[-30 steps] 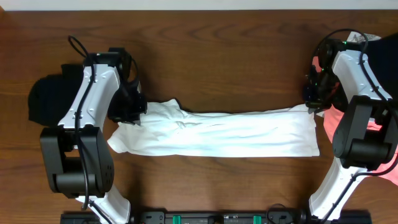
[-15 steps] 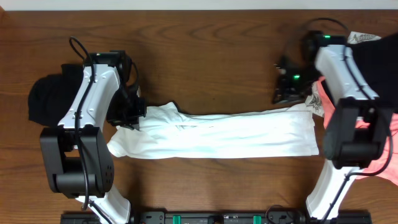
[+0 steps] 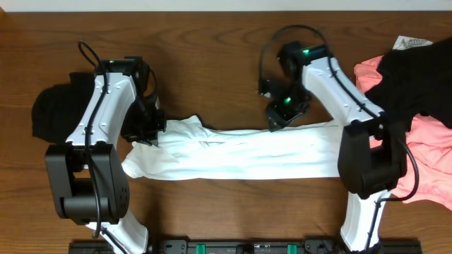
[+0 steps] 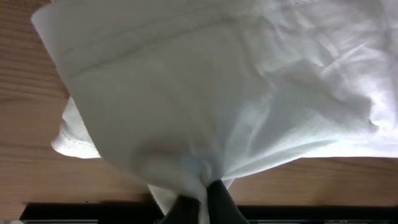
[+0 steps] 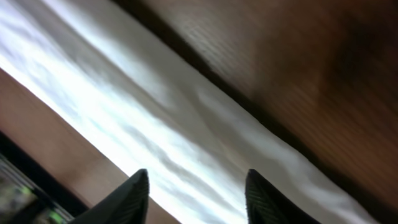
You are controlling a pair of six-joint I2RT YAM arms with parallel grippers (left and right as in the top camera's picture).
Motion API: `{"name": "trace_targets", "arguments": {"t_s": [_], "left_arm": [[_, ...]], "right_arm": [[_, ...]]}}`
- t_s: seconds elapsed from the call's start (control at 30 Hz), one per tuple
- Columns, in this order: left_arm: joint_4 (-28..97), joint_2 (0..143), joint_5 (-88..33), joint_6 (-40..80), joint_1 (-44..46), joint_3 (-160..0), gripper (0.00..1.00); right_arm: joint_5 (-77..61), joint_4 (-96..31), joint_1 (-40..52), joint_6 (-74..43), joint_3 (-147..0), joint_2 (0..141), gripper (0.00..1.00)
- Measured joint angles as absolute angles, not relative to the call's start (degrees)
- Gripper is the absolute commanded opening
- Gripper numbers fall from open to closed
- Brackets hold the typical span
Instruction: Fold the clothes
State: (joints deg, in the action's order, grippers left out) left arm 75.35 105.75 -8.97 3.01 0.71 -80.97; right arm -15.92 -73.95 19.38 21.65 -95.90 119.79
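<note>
The clothes' white T-shirt (image 3: 240,152) lies as a long folded band across the middle of the table. My left gripper (image 3: 150,132) is shut on its left end; in the left wrist view the cloth (image 4: 205,93) bunches into the closed fingers (image 4: 217,198). My right gripper (image 3: 277,118) hovers over the band's upper edge near the middle. It is open, and in the right wrist view (image 5: 198,183) the white fabric (image 5: 155,118) shows below, with nothing between the fingers. A black garment (image 3: 53,113) sits far left. Coral-pink (image 3: 424,148) and black (image 3: 417,77) garments lie far right.
Bare wooden table (image 3: 212,56) stretches behind the shirt. The arm bases and a black rail (image 3: 240,247) run along the front edge. The right arm's links reach over the shirt's right end.
My right gripper has swung left from the shirt's right end to above its middle, and its jaws have widened. The left gripper and the shirt's left end have stayed put.
</note>
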Motion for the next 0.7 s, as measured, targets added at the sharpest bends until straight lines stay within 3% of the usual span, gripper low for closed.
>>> {"name": "trace_targets", "arguments": {"t_s": [0.27,0.7], "left_arm": [[75.35,105.75,-8.99,3.01,0.71,-80.97,0.06],[75.05,105.75,-8.97,3.01,0.71,-80.97,0.06]], "right_arm": [[-10.72,-73.19,24.64,29.34,-95.90,119.79,0.58],[-9.04,-70.61,25.10,34.83,-93.58,119.79,0.59]]}}
